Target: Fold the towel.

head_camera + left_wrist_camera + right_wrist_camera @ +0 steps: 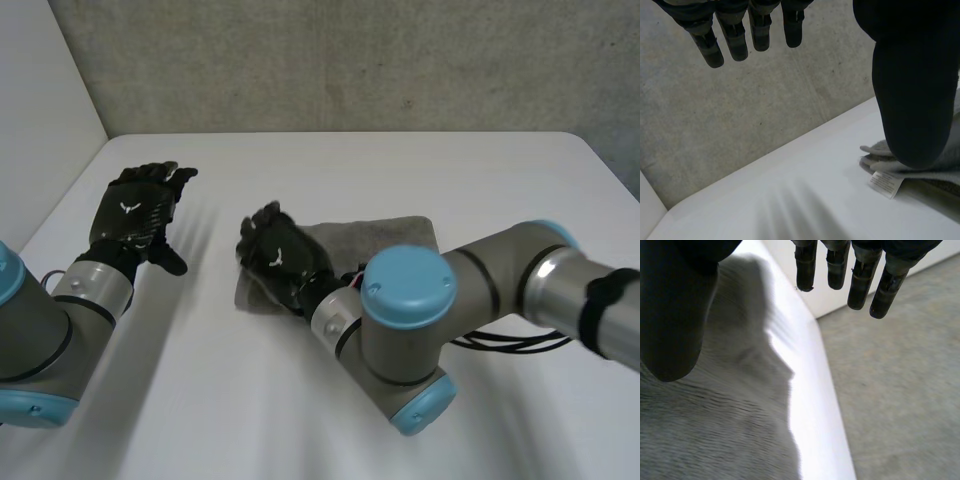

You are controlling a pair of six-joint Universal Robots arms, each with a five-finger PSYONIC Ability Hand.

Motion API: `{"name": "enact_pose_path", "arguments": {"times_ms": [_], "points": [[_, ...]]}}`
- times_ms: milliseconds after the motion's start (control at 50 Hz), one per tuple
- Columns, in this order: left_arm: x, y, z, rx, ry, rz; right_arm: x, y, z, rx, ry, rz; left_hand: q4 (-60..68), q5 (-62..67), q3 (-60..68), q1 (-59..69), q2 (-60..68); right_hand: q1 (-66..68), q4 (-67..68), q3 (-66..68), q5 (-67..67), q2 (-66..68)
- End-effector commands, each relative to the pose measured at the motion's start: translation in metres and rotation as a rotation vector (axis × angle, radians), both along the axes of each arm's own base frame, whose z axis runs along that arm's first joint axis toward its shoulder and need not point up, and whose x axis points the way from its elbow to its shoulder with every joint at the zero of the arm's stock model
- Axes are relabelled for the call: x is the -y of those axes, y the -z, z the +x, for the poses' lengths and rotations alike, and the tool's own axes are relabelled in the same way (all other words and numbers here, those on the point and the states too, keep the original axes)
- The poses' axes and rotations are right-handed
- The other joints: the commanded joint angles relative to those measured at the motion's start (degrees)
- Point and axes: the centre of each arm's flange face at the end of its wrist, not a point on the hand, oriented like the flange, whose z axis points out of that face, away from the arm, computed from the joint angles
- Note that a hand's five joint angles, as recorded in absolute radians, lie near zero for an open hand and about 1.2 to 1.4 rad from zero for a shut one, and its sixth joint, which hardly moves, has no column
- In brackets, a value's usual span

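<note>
Towel [395,235] is lying folded beneath our right hand [278,256], fingers straight, gripping nothing; our left hand [135,215] is hovering apart, likewise open. We are favouring a flat, even press.

The left hand [912,100] reaches out above the table [790,200], holding nothing. Its fingers [735,40] are straight and slightly apart, seen against a grey wall [740,110] that rises behind the table's far edge. The thumb stands well apart from the fingers and hides part of a grey towel [940,172]. The towel lies folded in layers on the table, away from that edge. A small white label [885,183] sticks out at the towel's near corner and rests flat on the table.
</note>
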Motion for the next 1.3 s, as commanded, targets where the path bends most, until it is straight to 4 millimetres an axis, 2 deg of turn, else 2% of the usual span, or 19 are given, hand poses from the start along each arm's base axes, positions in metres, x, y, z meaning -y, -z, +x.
{"name": "enact_pose_path", "arguments": {"times_ms": [20, 100, 160, 260, 280, 320, 400, 480, 580, 700, 760, 800, 840, 1020, 1080, 1140, 1180, 1260, 1300], "points": [[0.000, -0.009, -0.016, -0.011, 0.044, -0.039, 0.011, -0.066, -0.043, 0.176, 0.126, 0.070, 0.7, -1.1, 0.7, 0.4, 0.7, -4.0, -4.9, -4.1, -3.5, -4.1], [-0.003, -0.015, -0.029, -0.018, 0.078, -0.061, 0.027, -0.080, -0.084, 0.289, 0.234, 0.208, 0.7, -1.1, 0.7, 0.4, 0.7, -4.0, -4.9, -4.1, -3.5, -4.1], [-0.006, -0.018, -0.042, -0.025, 0.112, -0.073, 0.031, -0.075, -0.096, 0.301, 0.268, 0.263, 0.9, -0.9, 0.8, 0.6, 0.9, -4.0, -4.9, -4.1, -3.5, -4.1], [-0.016, -0.009, -0.067, -0.023, 0.184, -0.053, 0.046, -0.038, -0.138, 0.229, 0.420, 0.451, 1.2, -0.6, 1.2, 0.9, 1.2, -4.0, -4.9, -4.1, -3.5, -4.1], [-0.018, -0.003, -0.074, -0.016, 0.204, -0.039, 0.046, -0.038, -0.138, 0.228, 0.420, 0.451, 1.5, -0.3, 1.5, 1.3, 1.5, -4.0, -4.9, -4.1, -3.5, -4.1], [-0.020, 0.005, -0.080, -0.007, 0.219, -0.022, 0.055, -0.016, -0.154, 0.197, 0.483, 0.512, 1.7, -0.1, 1.7, 1.4, 1.7, -3.6, -4.5, -3.7, -3.1, -3.7], [-0.020, 0.024, -0.087, 0.015, 0.227, 0.028, 0.059, 0.002, -0.163, 0.175, 0.501, 0.558, 2.0, 0.2, 2.0, 1.8, 2.0, 1.1, 0.2, 1.0, 1.6, 1.0], [-0.018, 0.030, -0.088, 0.022, 0.225, 0.047, 0.066, 0.020, -0.166, 0.172, 0.467, 0.611, 2.0, 0.2, 2.0, 1.8, 2.0, 10.7, 9.8, 10.6, 11.2, 10.6], [-0.017, 0.031, -0.088, 0.024, 0.224, 0.057, 0.075, 0.025, -0.164, 0.194, 0.449, 0.605, 2.0, 0.2, 2.0, 1.8, 2.0, 20.4, 19.5, 20.3, 21.0, 20.3], [-0.019, 0.030, -0.087, 0.023, 0.221, 0.059, 0.081, 0.022, -0.162, 0.254, 0.448, 0.602, 2.0, 0.2, 2.0, 1.8, 2.0, 34.1, 33.2, 34.0, 34.6, 34.0], [-0.020, 0.028, -0.086, 0.023, 0.221, 0.057, 0.083, 0.020, -0.162, 0.300, 0.449, 0.622, 1.9, 0.1, 1.8, 1.6, 1.9, 45.7, 44.8, 45.6, 46.2, 45.6], [-0.021, 0.027, -0.086, 0.022, 0.222, 0.056, 0.083, 0.019, -0.162, 0.319, 0.453, 0.631, 1.9, 0.1, 1.8, 1.6, 1.9, 60.9, 60.0, 60.8, 61.5, 60.8], [-0.023, 0.028, -0.085, 0.025, 0.219, 0.058, 0.083, 0.019, -0.162, 0.316, 0.456, 0.629, 1.9, 0.1, 1.8, 1.6, 1.9, 65.9, 65.0, 65.8, 66.5, 65.8], [-0.027, 0.010, -0.081, 0.010, 0.208, 0.024, 0.078, 0.012, -0.175, 0.253, 0.502, 0.610, 1.7, -0.1, 1.7, 1.4, 1.7, 66.0, 65.1, 65.9, 66.5, 65.9], [-0.030, -0.002, -0.077, -0.001, 0.192, -0.003, 0.067, 0.005, -0.201, 0.043, 0.551, 0.530, 1.4, -0.4, 1.3, 1.1, 1.4, 66.0, 65.1, 65.9, 66.5, 65.9], [-0.033, -0.016, -0.073, -0.014, 0.181, -0.032, 0.068, 0.003, -0.215, -0.032, 0.583, 0.488, 1.2, -0.6, 1.2, 0.9, 1.2, 66.0, 65.1, 65.9, 66.5, 65.9], [-0.035, -0.024, -0.071, -0.020, 0.179, -0.049, 0.074, -0.005, -0.235, -0.137, 0.629, 0.406, 1.0, -0.8, 1.0, 0.8, 1.0, 66.0, 65.1, 65.9, 66.5, 65.9], [-0.040, -0.040, -0.069, -0.038, 0.179, -0.090, 0.077, -0.017, -0.230, -0.156, 0.611, 0.338, 1.0, -0.8, 1.0, 0.8, 1.0, 66.0, 65.1, 65.9, 66.5, 65.9], [-0.040, -0.044, -0.069, -0.044, 0.179, -0.099, 0.071, -0.034, -0.201, -0.115, 0.520, 0.283, 1.0, -0.8, 1.0, 0.8, 1.0, 66.0, 65.1, 65.9, 66.5, 65.9]]}}
